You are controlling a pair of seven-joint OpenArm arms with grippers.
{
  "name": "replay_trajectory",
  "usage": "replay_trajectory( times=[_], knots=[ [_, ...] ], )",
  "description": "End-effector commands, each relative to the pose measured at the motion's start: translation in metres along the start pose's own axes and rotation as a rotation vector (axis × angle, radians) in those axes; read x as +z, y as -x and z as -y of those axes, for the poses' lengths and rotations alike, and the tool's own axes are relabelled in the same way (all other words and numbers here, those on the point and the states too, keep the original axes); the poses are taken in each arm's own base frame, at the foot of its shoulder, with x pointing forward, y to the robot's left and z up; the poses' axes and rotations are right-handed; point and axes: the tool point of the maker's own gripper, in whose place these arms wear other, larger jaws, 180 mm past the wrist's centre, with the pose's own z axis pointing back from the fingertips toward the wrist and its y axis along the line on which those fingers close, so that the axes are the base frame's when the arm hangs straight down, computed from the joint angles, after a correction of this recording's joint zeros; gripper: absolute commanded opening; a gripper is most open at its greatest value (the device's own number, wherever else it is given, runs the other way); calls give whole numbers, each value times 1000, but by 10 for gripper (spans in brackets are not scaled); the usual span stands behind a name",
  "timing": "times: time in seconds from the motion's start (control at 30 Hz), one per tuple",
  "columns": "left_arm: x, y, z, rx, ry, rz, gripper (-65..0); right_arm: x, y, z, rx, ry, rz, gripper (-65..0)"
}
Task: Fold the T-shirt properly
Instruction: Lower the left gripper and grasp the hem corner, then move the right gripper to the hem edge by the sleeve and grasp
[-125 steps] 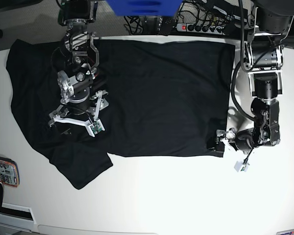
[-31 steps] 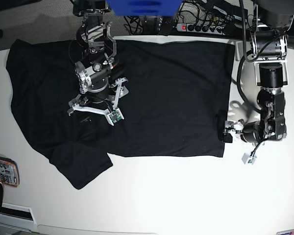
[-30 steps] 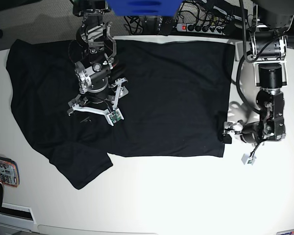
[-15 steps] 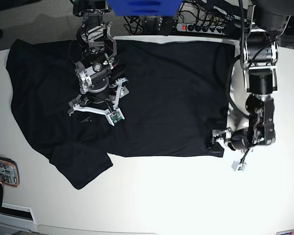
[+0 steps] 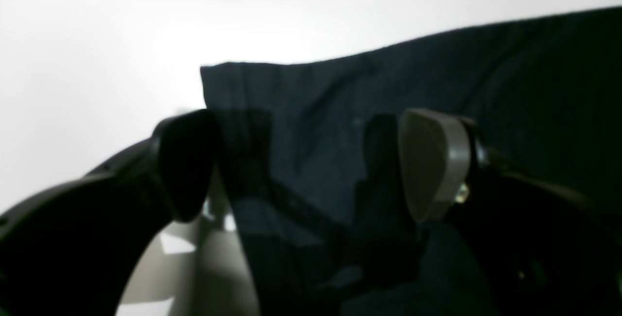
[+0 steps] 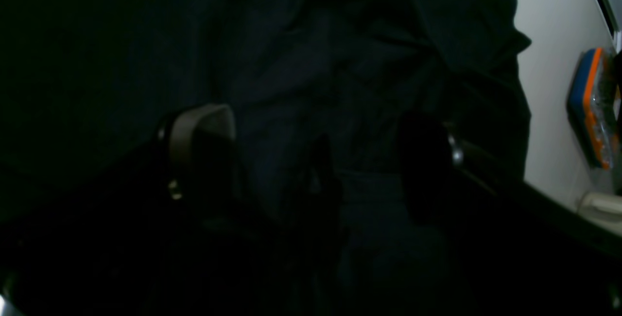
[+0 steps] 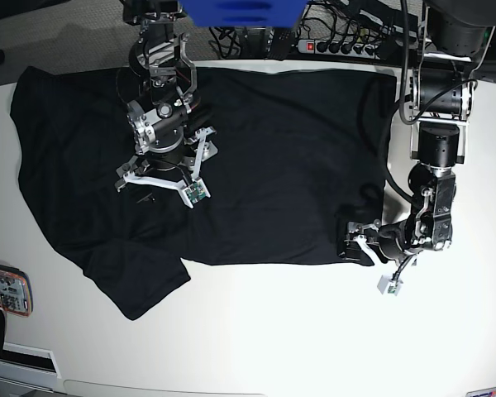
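Inward from the table's outer side, your left gripper [image 7: 353,243] has shifted over the near corner of the T-shirt [image 7: 273,182], while your right gripper [image 7: 157,186] stays above the shirt's other half. Both pairs of fingers stand apart, with no cloth clamped. The shirt lies spread across the white table [image 7: 314,331], one sleeve [image 7: 145,285] pointing toward the near side; you have no finished fold to show, so nearly all the folding looks left. Bare tabletop runs along the near edge, giving you room, but the far edge leaves little.
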Motion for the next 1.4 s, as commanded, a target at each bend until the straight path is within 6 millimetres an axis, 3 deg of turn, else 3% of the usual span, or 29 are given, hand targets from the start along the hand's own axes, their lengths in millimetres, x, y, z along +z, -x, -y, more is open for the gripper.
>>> replay_trajectory(
  times=[0.0,0.27,0.37,0.5,0.67,0.8,0.97,1.17,1.3,1.37],
  knots=[
    [-3,17,4,2,10,-81,-77,4,-12,8,-9,24,42,-152],
    [-6,16,14,0,32,-77,-78,4,-14,8,-8,25,45,-152],
    [-6,15,14,0,32,-75,-115,4,-14,9,-8,27,46,-152],
    [-7,14,15,0,35,-71,-303,4,-14,9,-8,27,46,-152],
    [-7,14,14,4,30,-71,-643,4,-14,9,-8,27,46,-152],
    [-6,14,12,4,27,-72,-650,4,-15,9,-8,28,47,-152],
    [-6,15,11,2,25,-73,-650,2,-34,24,-8,60,86,-152],
    [-5,15,11,2,24,-73,-650,5,-82,65,-17,147,191,-152],
    [-5,16,11,-2,22,-76,-650,13,-129,103,-21,227,289,-152],
    [-3,8,14,-21,25,-52,-650,5,-134,117,8,248,278,-152]
  ],
)
